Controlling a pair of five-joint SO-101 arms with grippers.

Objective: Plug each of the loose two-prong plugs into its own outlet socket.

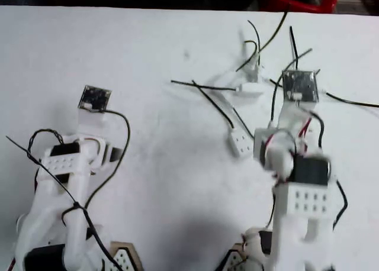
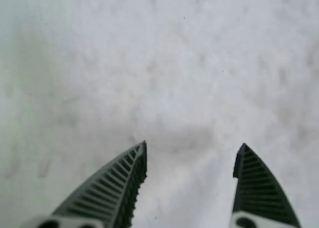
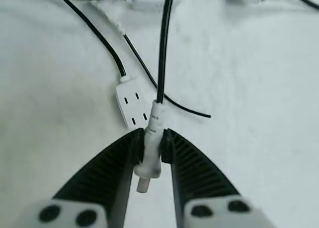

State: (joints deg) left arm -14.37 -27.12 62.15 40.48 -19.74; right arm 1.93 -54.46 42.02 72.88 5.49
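A white desk (image 1: 177,188) carries loose black cords (image 1: 213,105). The right tool (image 3: 153,136) is clamped on a slim white plastic two-prong plug (image 3: 148,163) trailing a black cord. It holds the plug just beside a white rectangular outlet block (image 3: 130,104), probably to line it up with a socket. The plug's prongs cannot be made out. The left tool (image 2: 193,146) hangs over bare desk with its ribbed jaws spread, likely kept clear.

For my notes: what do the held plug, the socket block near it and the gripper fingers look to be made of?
The plug looks like moulded white plastic, smooth and slightly glossy. The socket block seems to be the same white plastic, more matte, with dark slots. The right gripper has dark, ribbed fingers, probably printed plastic, though rubber cannot be ruled out.
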